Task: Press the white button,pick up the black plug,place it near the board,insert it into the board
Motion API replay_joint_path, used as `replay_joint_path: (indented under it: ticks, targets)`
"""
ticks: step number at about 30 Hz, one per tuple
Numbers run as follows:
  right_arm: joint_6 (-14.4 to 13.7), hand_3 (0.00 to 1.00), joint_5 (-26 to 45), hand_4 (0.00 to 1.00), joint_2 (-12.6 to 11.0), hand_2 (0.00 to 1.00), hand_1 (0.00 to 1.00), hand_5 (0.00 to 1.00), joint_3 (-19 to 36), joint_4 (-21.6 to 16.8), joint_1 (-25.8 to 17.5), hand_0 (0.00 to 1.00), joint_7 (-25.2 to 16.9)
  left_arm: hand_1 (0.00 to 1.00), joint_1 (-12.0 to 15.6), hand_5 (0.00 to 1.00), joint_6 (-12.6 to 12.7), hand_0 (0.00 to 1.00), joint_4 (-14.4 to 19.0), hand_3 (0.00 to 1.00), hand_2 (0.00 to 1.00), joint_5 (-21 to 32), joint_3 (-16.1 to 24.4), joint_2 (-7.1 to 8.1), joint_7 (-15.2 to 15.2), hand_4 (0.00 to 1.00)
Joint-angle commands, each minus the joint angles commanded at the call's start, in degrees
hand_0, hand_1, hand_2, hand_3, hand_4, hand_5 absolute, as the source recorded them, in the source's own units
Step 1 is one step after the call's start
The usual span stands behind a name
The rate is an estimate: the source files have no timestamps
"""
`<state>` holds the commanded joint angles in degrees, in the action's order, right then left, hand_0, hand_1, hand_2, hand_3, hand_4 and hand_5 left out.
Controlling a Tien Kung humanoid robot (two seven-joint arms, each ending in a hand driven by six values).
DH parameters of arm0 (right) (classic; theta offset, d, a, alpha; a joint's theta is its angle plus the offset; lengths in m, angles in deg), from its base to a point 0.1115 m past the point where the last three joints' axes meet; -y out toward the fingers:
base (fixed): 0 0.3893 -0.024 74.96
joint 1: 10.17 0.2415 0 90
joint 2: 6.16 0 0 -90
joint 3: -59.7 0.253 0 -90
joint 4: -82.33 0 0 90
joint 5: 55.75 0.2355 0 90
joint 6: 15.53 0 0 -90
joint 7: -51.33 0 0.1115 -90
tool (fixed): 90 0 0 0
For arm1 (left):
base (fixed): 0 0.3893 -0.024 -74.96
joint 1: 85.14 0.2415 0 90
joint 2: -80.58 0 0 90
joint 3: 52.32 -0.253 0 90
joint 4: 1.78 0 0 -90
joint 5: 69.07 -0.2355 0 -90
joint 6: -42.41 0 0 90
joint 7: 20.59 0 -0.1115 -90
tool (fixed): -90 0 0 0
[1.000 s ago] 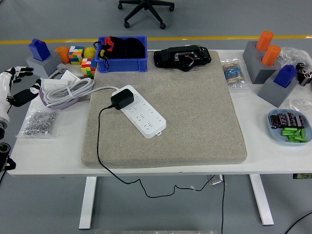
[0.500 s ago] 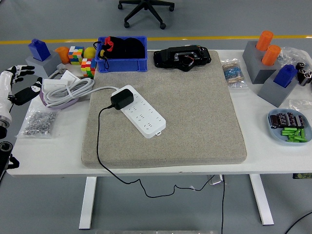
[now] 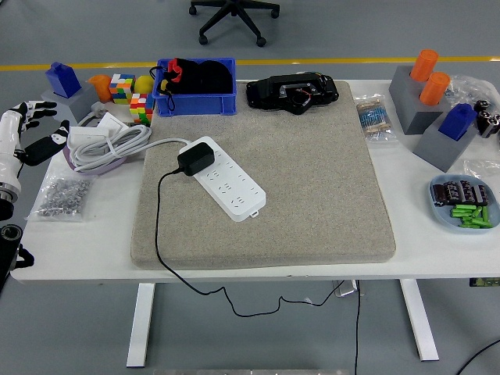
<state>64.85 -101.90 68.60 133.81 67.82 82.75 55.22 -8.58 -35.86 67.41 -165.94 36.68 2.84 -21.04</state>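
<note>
Grey floor and the legs of an office chair can be seen beyond a white tabletop (image 3: 78,242), most of which is covered by a thick grey felt mat (image 3: 312,180). On the mat's left part a white power strip (image 3: 228,178) lies slantwise, and the black plug (image 3: 194,159) is seated in its far end, its cable (image 3: 159,226) trailing over the mat's near edge and off the tabletop. The plug is judged light, rigid and smooth, best taken by its two side faces, while the strip may lift or slide when the plug is pulled. The white button cannot be made out. Open mat is left to the right and in front of the strip; a coiled white cable (image 3: 105,144) and a blue bin (image 3: 195,86) crowd the left and far sides. The left hand (image 3: 23,129) is held at the left edge, fingers spread, grasping nothing.
</note>
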Motion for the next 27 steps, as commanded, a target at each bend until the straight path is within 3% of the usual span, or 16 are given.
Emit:
replay_joint_path:
  ticks: [14, 22, 27]
  targets:
    - [0.4, 0.547, -0.3, 0.644, 0.5, 0.610, 0.582, 0.308, 0.3, 0.0, -0.6, 0.645, 0.5, 0.798, -0.3, 0.178, 0.2, 0.751, -0.4, 0.670, 0.673, 0.2, -1.9, -0.15, 0.0, 0.648]
    - [0.3, 0.547, 1.5, 0.644, -0.6, 0.609, 0.582, 0.309, -2.9, 0.0, 2.4, 0.645, 0.4, 0.798, -2.5, 0.178, 0.0, 0.750, -0.1, 0.666, 0.670, 0.9, -1.7, 0.66, 0.1, 0.648]
    - [0.3, 0.547, 2.2, 0.644, -0.8, 0.609, 0.582, 0.309, -4.1, 0.1, 3.1, 0.645, 0.4, 0.798, -2.4, 0.178, 0.2, 0.750, 0.7, 0.666, 0.670, 1.1, -0.8, 0.42, 0.0, 0.648]
